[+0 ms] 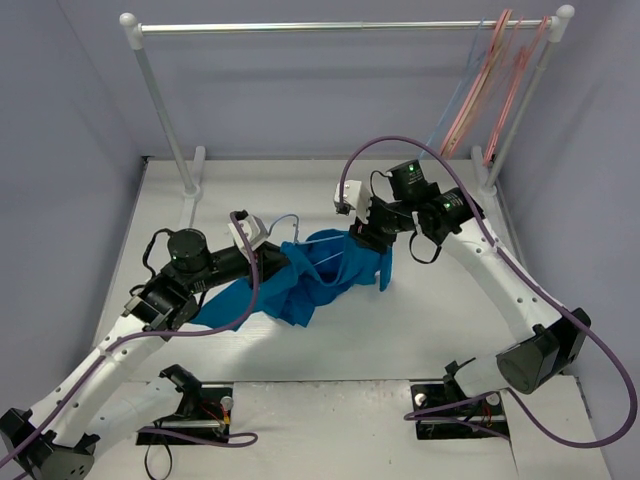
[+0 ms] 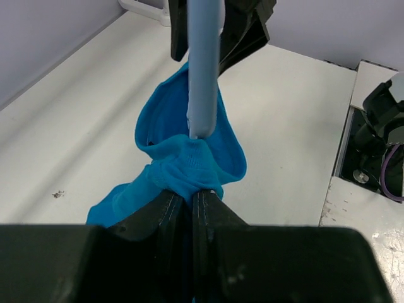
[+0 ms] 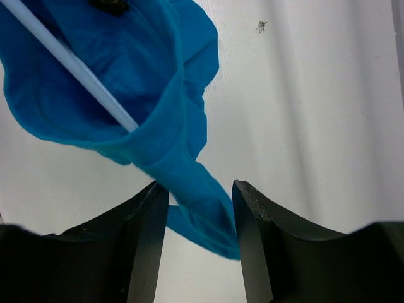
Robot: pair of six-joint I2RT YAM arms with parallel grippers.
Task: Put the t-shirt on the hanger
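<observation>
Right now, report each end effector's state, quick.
Left end effector: closed, pinching the blue t-shirt.
Right end effector: open, with t-shirt fabric hanging loose in its gap.

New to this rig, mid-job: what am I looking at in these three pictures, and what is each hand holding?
Two robot arms are bolted at the near edge of the table. The top view looks down from behind them: left arm left, right arm right. The other two pictures come from a camera on each wrist. A bunched blue t-shirt sits between the arms. The left hand is shut on a fold of it, and the rod of the light-blue hanger runs into the fabric. The right hand is open, with shirt fabric showing in its gap. A clothes rail with pink hangers stands at the back.
</observation>
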